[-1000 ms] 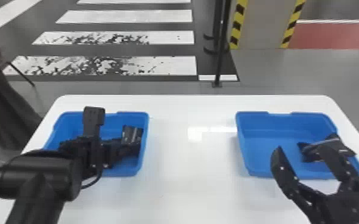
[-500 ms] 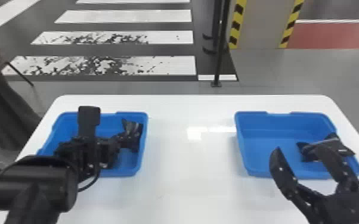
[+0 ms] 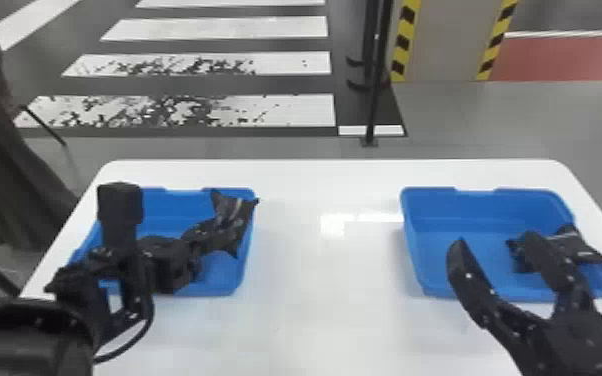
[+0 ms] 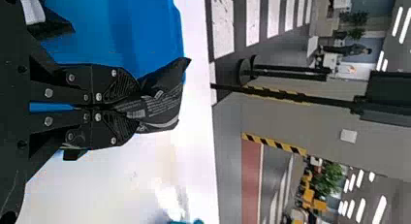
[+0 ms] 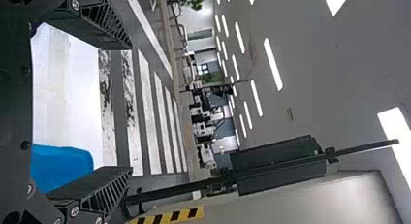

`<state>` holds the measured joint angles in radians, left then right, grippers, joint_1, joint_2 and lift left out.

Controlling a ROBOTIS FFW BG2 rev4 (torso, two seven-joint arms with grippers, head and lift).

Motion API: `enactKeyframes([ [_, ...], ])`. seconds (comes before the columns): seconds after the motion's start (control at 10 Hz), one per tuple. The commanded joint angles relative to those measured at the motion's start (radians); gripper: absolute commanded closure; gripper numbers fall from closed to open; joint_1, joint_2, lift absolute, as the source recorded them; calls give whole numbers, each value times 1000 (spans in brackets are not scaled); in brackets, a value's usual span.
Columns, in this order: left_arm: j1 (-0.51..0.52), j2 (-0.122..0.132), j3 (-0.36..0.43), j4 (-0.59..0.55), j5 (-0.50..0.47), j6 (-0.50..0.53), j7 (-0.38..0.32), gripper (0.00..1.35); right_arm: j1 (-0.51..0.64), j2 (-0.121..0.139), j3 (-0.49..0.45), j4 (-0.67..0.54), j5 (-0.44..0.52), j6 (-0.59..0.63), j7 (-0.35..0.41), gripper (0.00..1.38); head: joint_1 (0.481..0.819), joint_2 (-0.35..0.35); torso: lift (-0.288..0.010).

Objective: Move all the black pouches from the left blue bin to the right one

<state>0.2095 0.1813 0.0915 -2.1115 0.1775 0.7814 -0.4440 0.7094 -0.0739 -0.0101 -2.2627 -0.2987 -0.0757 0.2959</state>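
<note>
left gripper [image 4: 137, 107] closed on one end of a black pouch [image 4: 162, 105], presumably for lifting out; right gripper [image 3: 495, 241] wide open, empty, near right bin [image 3: 465, 210].

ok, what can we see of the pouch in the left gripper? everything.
The black pouch looks like creased, glossy film, with pale print, a barcode-like patch and a light band near its free end. The left gripper pinches the other end narrow; it flares beyond the grip. It's at the right side of the left blue bin; rim contact can't be told.
</note>
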Motion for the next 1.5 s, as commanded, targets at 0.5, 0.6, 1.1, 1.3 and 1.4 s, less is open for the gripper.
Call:
enactKeyframes([
  [0.5, 55, 13, -211, -96, 233, -87, -22, 1118, -209, -81, 138, 109, -252, 110, 78, 142, 695, -45, -140],
  [0.6, 53, 17, -235, -104, 243, -92, -22, 1118, -231, -87, 144, 126, -264, 122, 78, 142, 695, -60, -140],
  [1.1, 41, 27, -301, -123, 283, -97, -22, 1118, -329, -118, 188, 232, -294, 127, 77, 248, 695, -107, -140],
  [1.3, 38, 27, -307, -123, 283, -94, -22, 1118, -341, -113, 196, 249, -324, 125, 77, 1088, 695, -112, -140],
  [1.4, 38, 27, -305, -123, 283, -94, -22, 1118, -341, -112, 200, 247, -322, 112, 77, 1300, 695, -113, -140],
])
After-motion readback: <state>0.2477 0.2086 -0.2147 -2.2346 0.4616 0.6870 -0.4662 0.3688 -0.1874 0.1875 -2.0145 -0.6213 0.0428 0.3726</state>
